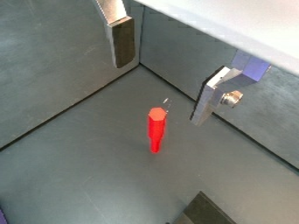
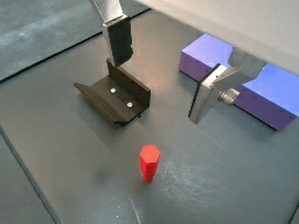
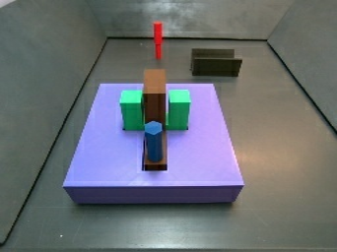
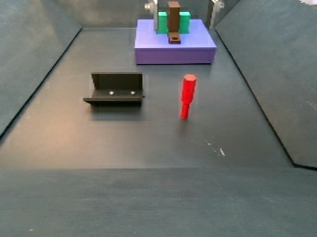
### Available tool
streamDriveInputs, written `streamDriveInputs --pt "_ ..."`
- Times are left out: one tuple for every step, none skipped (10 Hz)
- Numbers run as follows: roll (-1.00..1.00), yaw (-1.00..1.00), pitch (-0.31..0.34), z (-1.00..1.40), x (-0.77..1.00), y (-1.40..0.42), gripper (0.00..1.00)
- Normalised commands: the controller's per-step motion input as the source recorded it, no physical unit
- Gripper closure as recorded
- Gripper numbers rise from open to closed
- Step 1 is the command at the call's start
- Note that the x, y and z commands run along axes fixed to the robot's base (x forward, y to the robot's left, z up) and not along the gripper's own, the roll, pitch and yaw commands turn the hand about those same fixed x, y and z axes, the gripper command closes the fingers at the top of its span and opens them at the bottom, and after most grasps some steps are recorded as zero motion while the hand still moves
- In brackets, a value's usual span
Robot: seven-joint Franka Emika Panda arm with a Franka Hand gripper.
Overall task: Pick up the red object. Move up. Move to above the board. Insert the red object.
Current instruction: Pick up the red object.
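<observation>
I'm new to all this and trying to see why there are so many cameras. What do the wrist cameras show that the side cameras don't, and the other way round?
Only the wrist views show the gripper clearly: its silver fingers hang open above the floor, holding nothing.

Only the side views show the board's brown bar, green blocks and blue peg.

All views share the red object, standing upright on the floor, apart from the board. The fixture shows in both wrist views and both side views.
</observation>
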Motion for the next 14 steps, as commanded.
streamDriveInputs --pt "0.08 0.00 0.000 -0.49 0.00 0.12 0.00" --pt "0.09 -0.01 -0.027 -0.55 -0.03 0.15 0.00" --pt "0.09 -0.01 -0.026 -0.53 0.00 0.14 0.00" --pt "0.06 -0.01 -0.009 -0.45 0.00 0.09 0.00" --pt "0.08 -0.03 -0.019 -0.46 0.00 0.09 0.00" --pt "0.09 -0.05 -0.020 -0.45 -0.07 0.15 0.00" --pt "0.07 -0.05 -0.009 -0.42 0.00 0.14 0.00" --pt "0.08 -0.04 -0.004 -0.43 0.00 0.16 0.00" --pt "0.06 -0.03 -0.009 -0.41 0.00 0.14 0.00" --pt "0.07 -0.05 -0.003 -0.39 -0.01 0.12 0.00" --pt "0.08 -0.09 -0.003 -0.39 -0.09 0.11 0.00" --pt "0.00 -0.19 -0.010 -0.30 -0.18 0.06 0.00" --pt "0.00 -0.20 -0.017 -0.24 -0.16 0.01 0.00" --pt "0.00 -0.22 -0.026 -0.17 -0.17 0.00 0.00"
